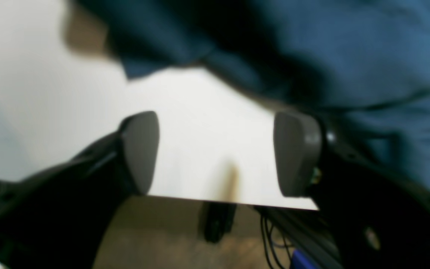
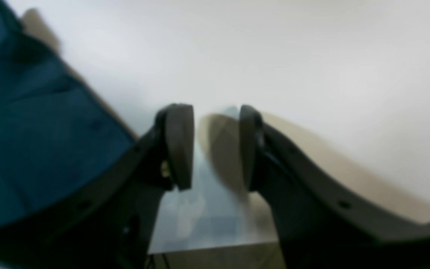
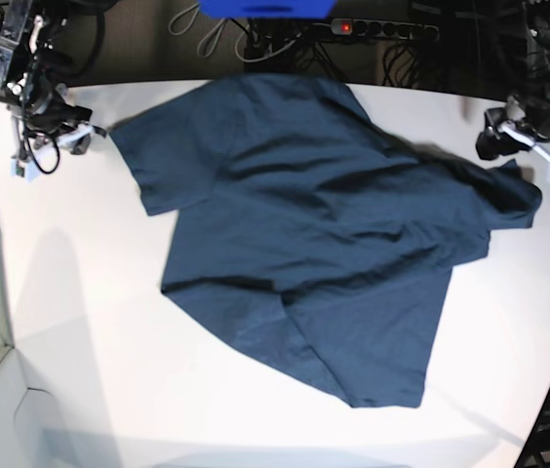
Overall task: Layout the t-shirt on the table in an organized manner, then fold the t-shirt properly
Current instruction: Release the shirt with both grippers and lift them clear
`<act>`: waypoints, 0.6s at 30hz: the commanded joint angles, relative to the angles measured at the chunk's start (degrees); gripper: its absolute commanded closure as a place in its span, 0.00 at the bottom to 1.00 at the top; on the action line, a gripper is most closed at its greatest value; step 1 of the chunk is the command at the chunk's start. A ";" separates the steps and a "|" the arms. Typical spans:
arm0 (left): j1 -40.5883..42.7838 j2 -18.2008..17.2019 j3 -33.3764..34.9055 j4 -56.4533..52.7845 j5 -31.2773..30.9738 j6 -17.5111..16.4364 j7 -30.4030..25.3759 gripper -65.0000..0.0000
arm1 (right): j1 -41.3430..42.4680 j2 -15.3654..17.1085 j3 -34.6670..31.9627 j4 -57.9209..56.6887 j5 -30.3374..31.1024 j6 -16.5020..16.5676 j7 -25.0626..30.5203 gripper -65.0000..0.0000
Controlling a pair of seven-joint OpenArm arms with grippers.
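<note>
The dark navy t-shirt (image 3: 324, 214) lies spread but wrinkled and skewed on the white table (image 3: 90, 292), with its lower part creased over. In the base view my left gripper (image 3: 492, 142) hovers at the far right, just beside the shirt's right sleeve. The left wrist view shows that gripper (image 1: 218, 153) open, with bare table between the pads and the t-shirt (image 1: 349, 56) just beyond it. At the far left my right gripper (image 3: 82, 135) sits next to the other sleeve. It stands open and empty (image 2: 215, 145), with the t-shirt (image 2: 32, 130) to its right.
A power strip (image 3: 373, 27) with a red light, a blue object (image 3: 265, 8) and cables lie behind the table's far edge. The table's edge (image 1: 230, 203) runs just under my left gripper, with cables (image 1: 271, 239) and floor below it.
</note>
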 commanded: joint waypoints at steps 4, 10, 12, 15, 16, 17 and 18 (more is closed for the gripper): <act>-2.95 -0.29 2.35 -0.81 1.56 -0.53 -1.16 0.35 | -0.11 0.41 -0.69 0.93 0.42 -0.04 0.26 0.67; -6.11 1.29 5.08 -1.96 2.35 -0.18 -1.16 0.35 | -0.20 0.41 -0.69 0.93 0.42 -0.04 0.26 0.67; -7.52 1.82 5.08 -3.71 2.35 -0.18 -1.16 0.35 | -0.20 0.41 -0.69 0.93 0.42 -0.04 0.26 0.67; -10.33 1.82 5.08 -9.25 2.35 -0.09 -1.16 0.35 | -0.20 0.41 -0.69 0.93 0.42 -0.04 0.26 0.67; -11.21 1.82 5.08 -11.19 2.35 -0.09 -1.16 0.35 | -0.29 0.41 -0.69 0.93 0.42 -0.04 0.26 0.67; -12.00 1.82 5.08 -13.03 2.35 -0.27 -1.16 0.35 | -0.29 0.41 -0.69 0.93 0.42 -0.04 0.26 0.67; -12.53 1.65 5.17 -14.44 2.35 -0.36 -1.16 0.35 | -0.29 0.41 -0.60 0.93 0.42 -0.04 0.26 0.67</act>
